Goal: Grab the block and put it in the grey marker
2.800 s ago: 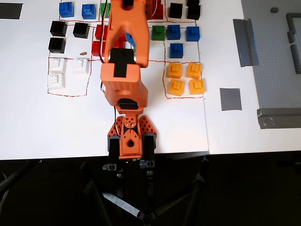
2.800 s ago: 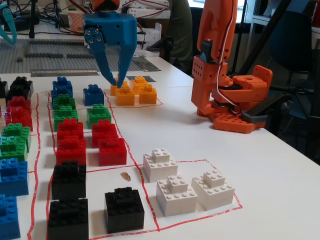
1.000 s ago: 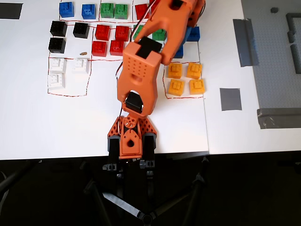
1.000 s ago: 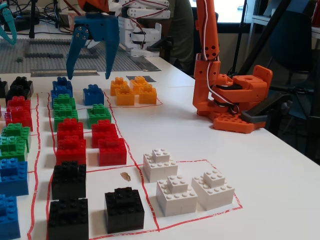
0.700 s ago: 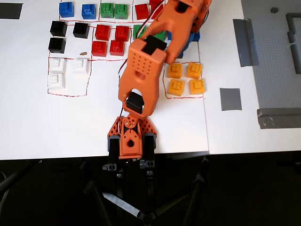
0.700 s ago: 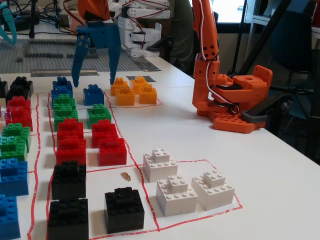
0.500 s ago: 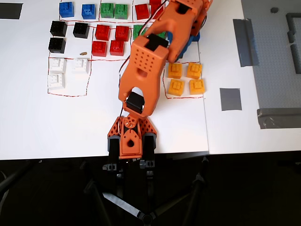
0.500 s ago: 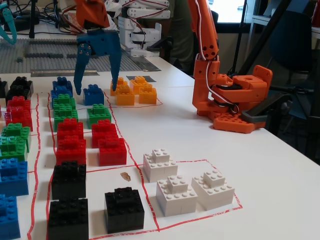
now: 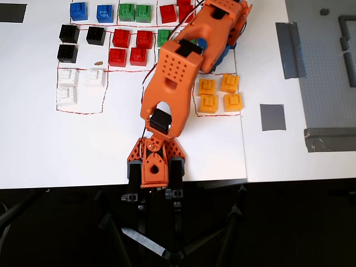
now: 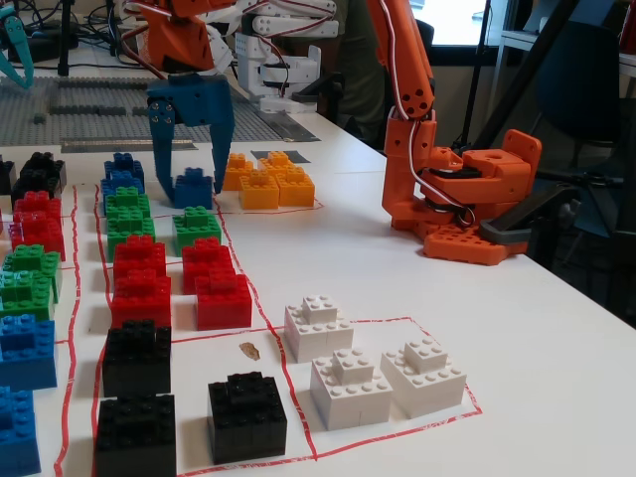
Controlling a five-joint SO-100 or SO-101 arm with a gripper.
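Red-outlined pens on the white table (image 9: 183, 161) sort the bricks by colour: three white blocks (image 10: 363, 373) in the near pen of the fixed view, black blocks (image 10: 189, 393) beside them, red blocks (image 10: 179, 278) further back, then green blocks (image 10: 159, 224), w/ the orange-yellow blocks (image 9: 219, 93) – four of them – in their own pen near the arm's base (image 10: 457, 199). The gripper (image 10: 191, 171) has blue fingers partly open, standing astride the block (image 10: 194, 187); they're not pinched on it, and the block sits on the table at the far end of the green/red rows. In the overhead view the arm hides that spot. The grey marker (image 9: 272, 117) lies bare on the right in the overhead view, well apart from the gripper – the orange-yellow pen sits between them. A small brown scrap (image 10: 248, 350) lies by the white pen. More blue blocks (image 9: 92, 11) sit at the top left overhead.
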